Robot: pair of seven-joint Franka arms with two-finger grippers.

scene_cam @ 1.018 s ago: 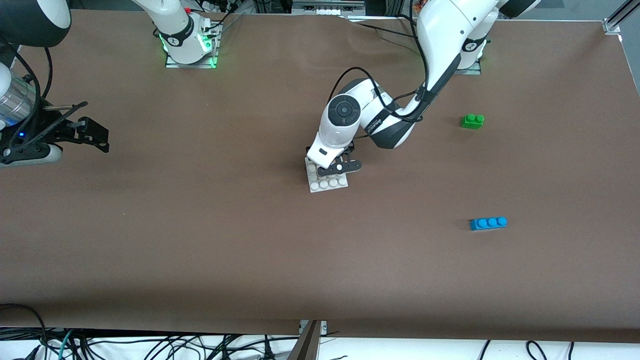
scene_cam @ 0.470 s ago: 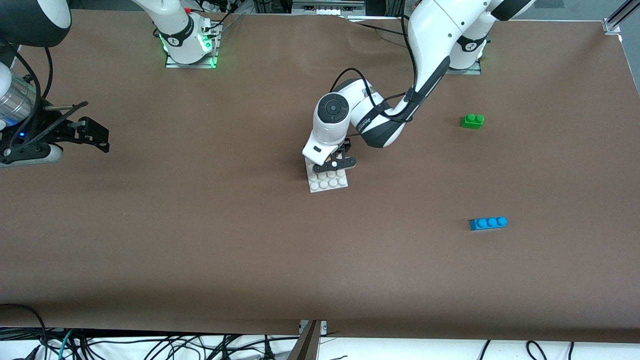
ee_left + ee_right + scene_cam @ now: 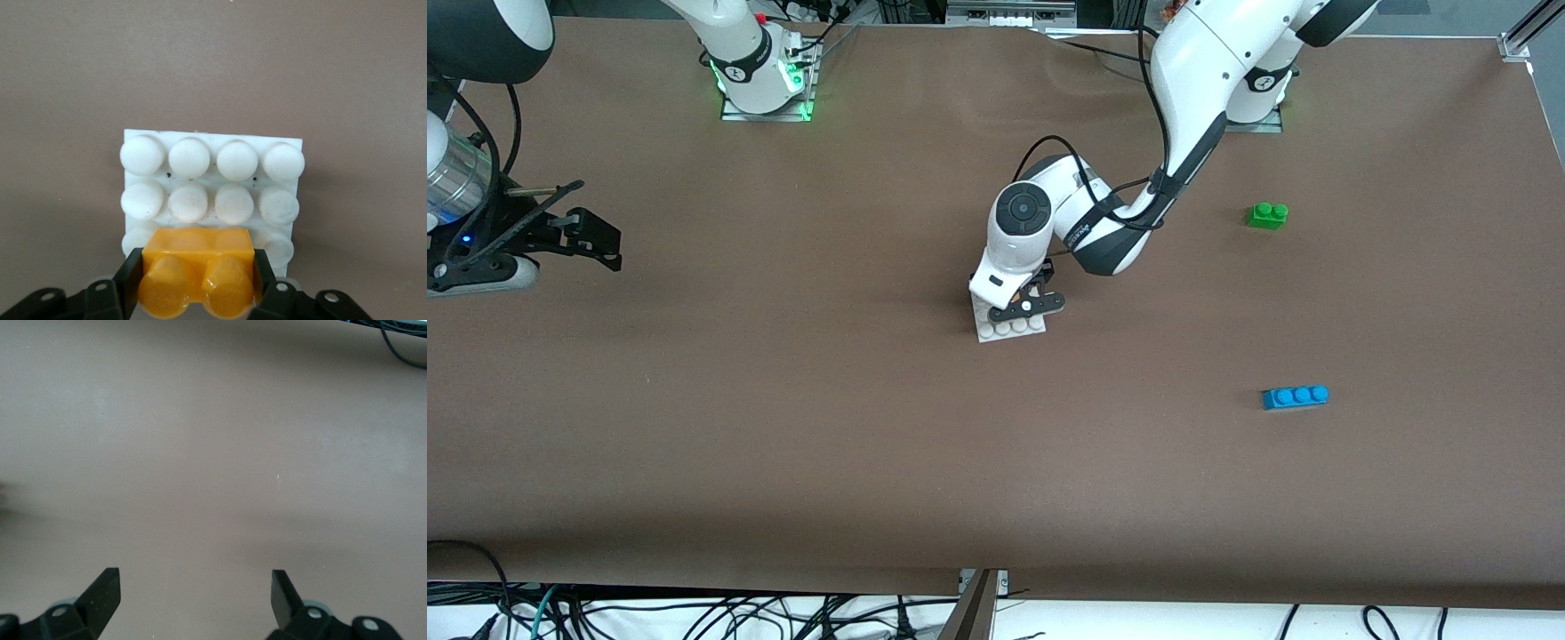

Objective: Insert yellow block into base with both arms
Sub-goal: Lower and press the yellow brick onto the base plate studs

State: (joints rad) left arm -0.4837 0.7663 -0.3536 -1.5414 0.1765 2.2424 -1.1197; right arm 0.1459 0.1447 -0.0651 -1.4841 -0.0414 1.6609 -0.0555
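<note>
Two tools are working: the left tool point(image 3: 197, 283) is clamping the small orange-yellow two-stud plastic block point(image 3: 198, 270) over the flat white studded square base point(image 3: 211, 183); the right tool point(image 3: 193, 593), gaping empty, is waiting over bare surface point(image 3: 783, 427); misaligned studs could shove the unheld base

I'm seeing glossy plastic on the yellow block point(image 3: 198, 272), duller white plastic base point(image 3: 212, 193), matt brown tabletop point(image 3: 783, 427).
</note>
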